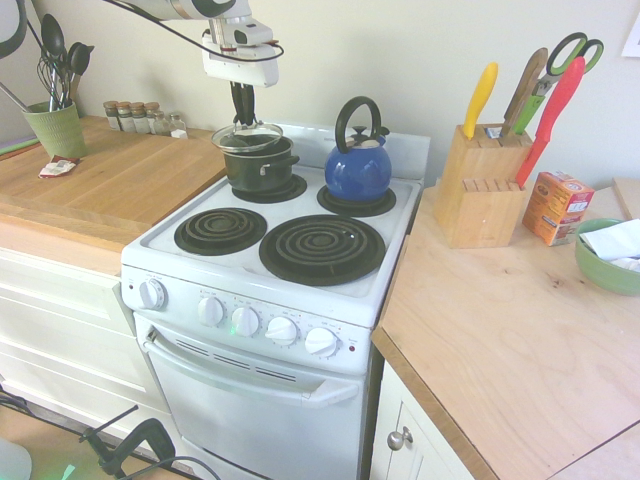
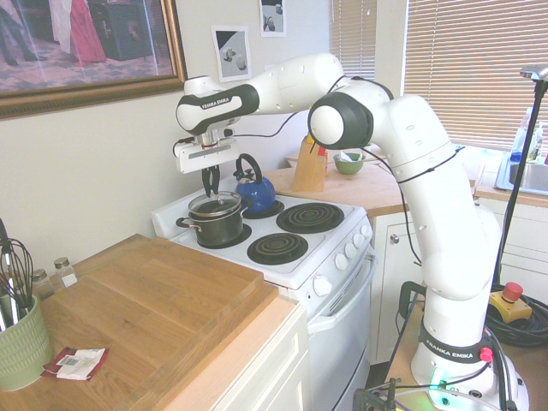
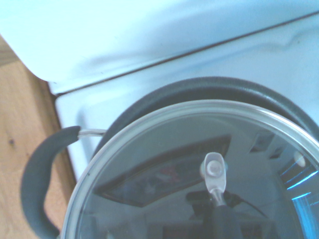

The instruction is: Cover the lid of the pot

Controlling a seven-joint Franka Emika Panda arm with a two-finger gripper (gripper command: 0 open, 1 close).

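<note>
Gripper (image 1: 243, 117) clamped on the black handle of the lid (image 1: 247, 137), held just above the pot (image 1: 260, 166) on the stove's (image 1: 300, 265) back burner, perhaps slightly off-centre. Glass: rigid, breakable, smooth; best kept by that handle and lowered level.

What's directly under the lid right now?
The pot sits right below the lid, which the shut gripper holds by its handle. Glare on the glass hides the pot's inside.
</note>
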